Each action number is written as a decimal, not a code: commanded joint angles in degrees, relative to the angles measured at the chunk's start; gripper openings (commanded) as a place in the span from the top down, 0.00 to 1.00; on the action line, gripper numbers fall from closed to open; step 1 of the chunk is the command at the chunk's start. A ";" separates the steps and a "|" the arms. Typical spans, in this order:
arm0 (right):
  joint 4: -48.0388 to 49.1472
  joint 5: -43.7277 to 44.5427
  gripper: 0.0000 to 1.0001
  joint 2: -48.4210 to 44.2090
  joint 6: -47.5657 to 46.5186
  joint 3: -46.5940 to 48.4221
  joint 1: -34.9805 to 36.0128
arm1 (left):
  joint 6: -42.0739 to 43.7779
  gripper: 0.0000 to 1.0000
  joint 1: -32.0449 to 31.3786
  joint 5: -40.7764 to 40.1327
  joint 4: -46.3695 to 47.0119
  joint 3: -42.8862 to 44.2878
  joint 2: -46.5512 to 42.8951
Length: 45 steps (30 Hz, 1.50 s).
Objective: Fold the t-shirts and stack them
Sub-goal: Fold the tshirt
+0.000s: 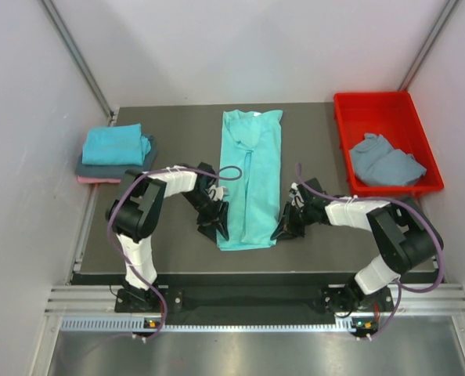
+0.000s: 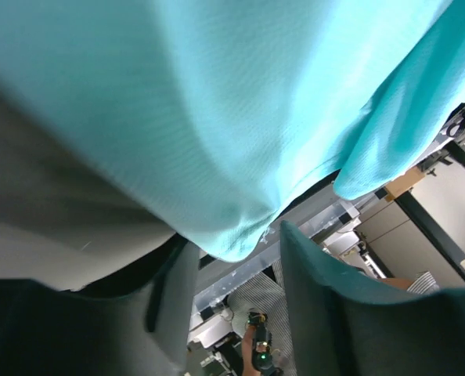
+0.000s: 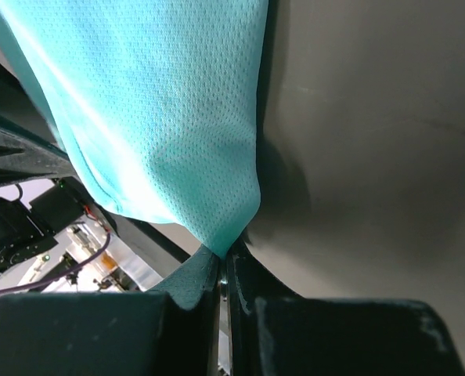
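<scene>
Table (image 1: 178,129): dark top, filling the middle of the overhead frame.

Turquoise shirt (image 1: 252,176): centre of the frame, lying flat, folded into a long narrow strip that runs from the far edge of the table towards the arms. Collar end at the top, hem end at the bottom.

Left gripper (image 1: 215,225): at the lower left corner of the strip. In the left wrist view (image 2: 232,270) its fingers (image 2: 326,313) stand apart with an open gap. A corner of the turquoise shirt (image 2: 217,102) hangs at the mouth of the gap and seems not to be pinched.

Right gripper (image 1: 284,227): at the lower right corner of the strip. In the right wrist view (image 3: 225,254) its jaws are together, clamped on the tip of a turquoise shirt (image 3: 154,117) corner, which is drawn to a point between them.

Stack, left middle of the frame: teal shirt (image 1: 115,145) folded on top, slate shirt (image 1: 149,159) under it, pink shirt (image 1: 91,179) at the bottom with only its edge showing.

Tray (image 1: 373,99): red, upper right of the frame. A grey-blue shirt (image 1: 385,160) lies crumpled in its nearer half.
</scene>
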 commanded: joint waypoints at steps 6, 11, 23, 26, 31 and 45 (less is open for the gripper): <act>1.25 0.17 1.00 -2.00 0.34 -0.15 -0.15 | -0.51 0.64 -1.88 0.67 0.94 1.96 1.28; 1.87 -0.01 1.00 -2.00 0.69 -0.15 -0.59 | -0.25 0.96 -1.88 -0.12 0.23 0.11 -0.92; -6.64 0.78 1.00 -11.13 -7.04 9.24 -0.68 | 5.02 1.00 -1.88 -5.13 -6.35 9.77 -6.11; -7.35 1.66 1.00 -11.93 -8.62 12.15 -0.85 | 6.69 1.00 -1.79 -6.97 -7.85 13.90 -6.02; -8.76 2.80 1.00 -10.88 -10.73 17.15 -1.73 | 9.06 1.00 -1.53 -10.75 -9.35 20.75 -5.05; -1.82 4.04 1.00 1.42 -14.95 26.65 -8.67 | 12.50 1.00 3.92 -14.89 -11.02 43.16 10.93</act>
